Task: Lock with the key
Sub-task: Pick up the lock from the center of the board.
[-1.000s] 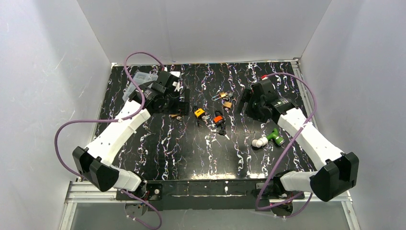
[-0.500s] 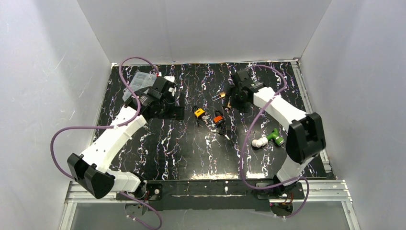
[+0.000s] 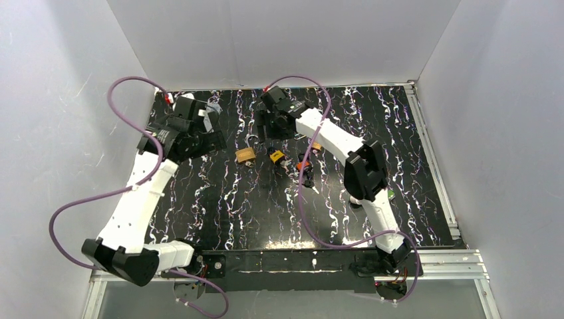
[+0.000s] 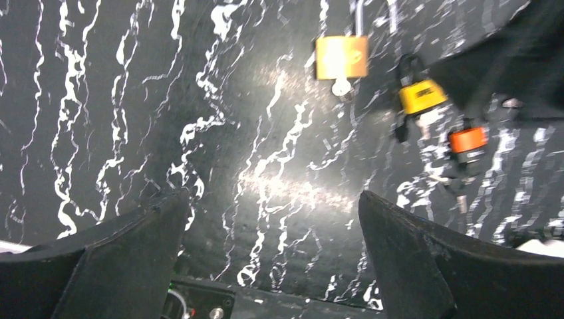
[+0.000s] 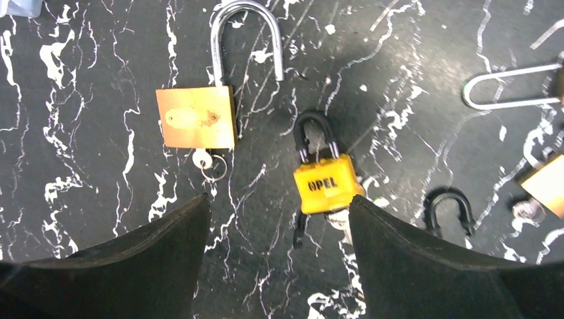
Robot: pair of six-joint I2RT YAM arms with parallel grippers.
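The left tool [image 4: 271,199] is hanging over the counter [image 3: 219,212] with its fingers spread wide and nothing between them, well to the left of the locks. If it is sitting out the next step, nothing is bracing the lock, and a push from the other arm is likely to send the lock skidding across the glossy surface.

The brass padlock [image 5: 195,117] is lying flat, its shackle [image 5: 246,40] swung open, and a small key [image 5: 207,161] seems to be sitting in its base. This is probably the lock to close. The key head is tiny and lying low against the counter, so fingers coming down on it are risking a scrape or knocking it out of the keyhole.

The right tool [image 5: 276,203] is hovering above, fingers apart and empty, centred between that lock and the yellow padlock [image 5: 327,183] just beside it. Since the yellow one is looking already shut, a slight drift to the right is inviting a grab at the wrong lock.

Further right, the orange padlock [image 4: 468,141] and a second brass padlock [image 5: 545,176] are crowding the area. The right arm's cable [image 3: 300,193] is passing close by them in the top view, and a wide swing could be dragging them along.
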